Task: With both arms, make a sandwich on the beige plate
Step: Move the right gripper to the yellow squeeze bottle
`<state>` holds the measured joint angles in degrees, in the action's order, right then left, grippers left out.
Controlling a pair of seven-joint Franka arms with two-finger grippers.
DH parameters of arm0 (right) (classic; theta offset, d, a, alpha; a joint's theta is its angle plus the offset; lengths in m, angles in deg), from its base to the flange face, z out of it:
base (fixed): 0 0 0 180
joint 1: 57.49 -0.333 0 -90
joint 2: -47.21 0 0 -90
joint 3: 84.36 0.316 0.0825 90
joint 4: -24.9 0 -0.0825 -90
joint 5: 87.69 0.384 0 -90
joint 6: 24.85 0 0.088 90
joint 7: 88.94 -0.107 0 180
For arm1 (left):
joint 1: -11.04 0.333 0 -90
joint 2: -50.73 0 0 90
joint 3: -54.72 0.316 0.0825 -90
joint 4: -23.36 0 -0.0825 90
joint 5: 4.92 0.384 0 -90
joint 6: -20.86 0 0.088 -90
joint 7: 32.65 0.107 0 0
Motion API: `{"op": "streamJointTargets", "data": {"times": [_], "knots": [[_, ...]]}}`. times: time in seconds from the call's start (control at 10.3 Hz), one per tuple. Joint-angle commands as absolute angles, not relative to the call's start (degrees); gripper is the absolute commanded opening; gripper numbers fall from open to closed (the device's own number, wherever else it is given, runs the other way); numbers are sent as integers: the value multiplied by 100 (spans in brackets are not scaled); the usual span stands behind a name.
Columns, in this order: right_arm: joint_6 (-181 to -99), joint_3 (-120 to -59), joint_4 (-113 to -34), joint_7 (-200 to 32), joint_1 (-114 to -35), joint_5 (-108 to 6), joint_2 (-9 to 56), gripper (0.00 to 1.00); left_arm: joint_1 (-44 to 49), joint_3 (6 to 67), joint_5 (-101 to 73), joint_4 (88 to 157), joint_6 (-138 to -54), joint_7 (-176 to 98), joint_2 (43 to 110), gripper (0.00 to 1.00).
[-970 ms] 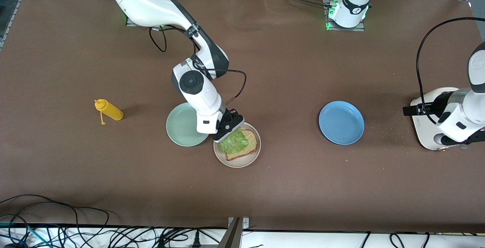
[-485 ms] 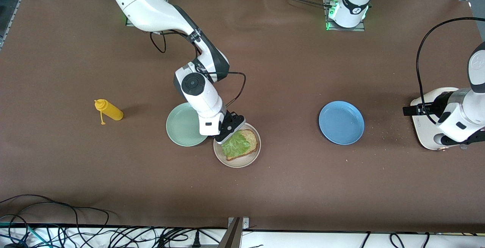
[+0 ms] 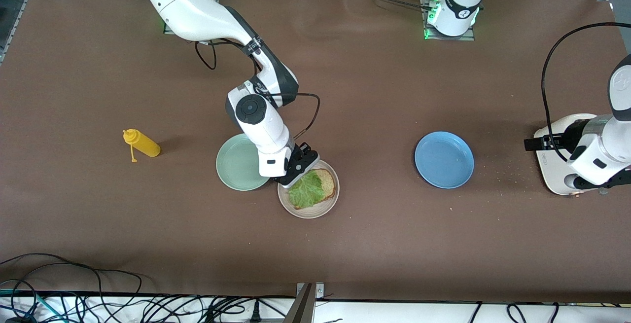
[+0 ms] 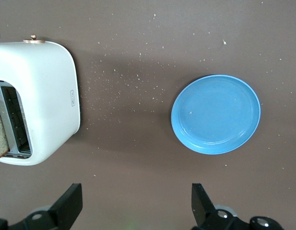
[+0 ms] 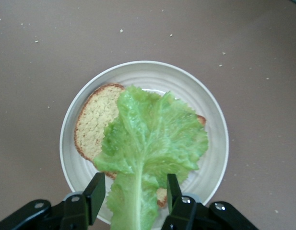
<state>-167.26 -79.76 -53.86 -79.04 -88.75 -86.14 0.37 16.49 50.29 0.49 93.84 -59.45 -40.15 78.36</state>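
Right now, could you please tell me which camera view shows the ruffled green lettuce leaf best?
The right wrist view: the ruffled green lettuce leaf fills it, draped over the brown bread slice on the round beige plate. The front view shows it small; the left wrist view shows none of it.

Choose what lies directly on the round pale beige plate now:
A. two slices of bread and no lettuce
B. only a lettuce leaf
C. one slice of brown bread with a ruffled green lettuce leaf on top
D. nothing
C. In the right wrist view, the round pale beige plate holds one brown bread slice with the ruffled green lettuce leaf over it, between the fingers of the open right gripper; no second slice is there.
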Motion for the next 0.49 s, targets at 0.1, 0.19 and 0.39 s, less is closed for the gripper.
{"op": "streamJointTargets", "data": {"times": [0.1,0.19,0.39], "knots": [[-14946,-7997,-5306,-8075,-8300,-8146,894,73,1649,5006,220,9429,-5894,-3959,7762,100],[-14243,-8023,-5306,-8102,-7950,-8110,1202,77,1641,5006,220,9420,-5894,-3951,7762,100],[-12976,-8050,-5297,-8111,-7160,-8092,1756,94,1640,5006,211,9420,-5894,-3959,7762,100]]}}
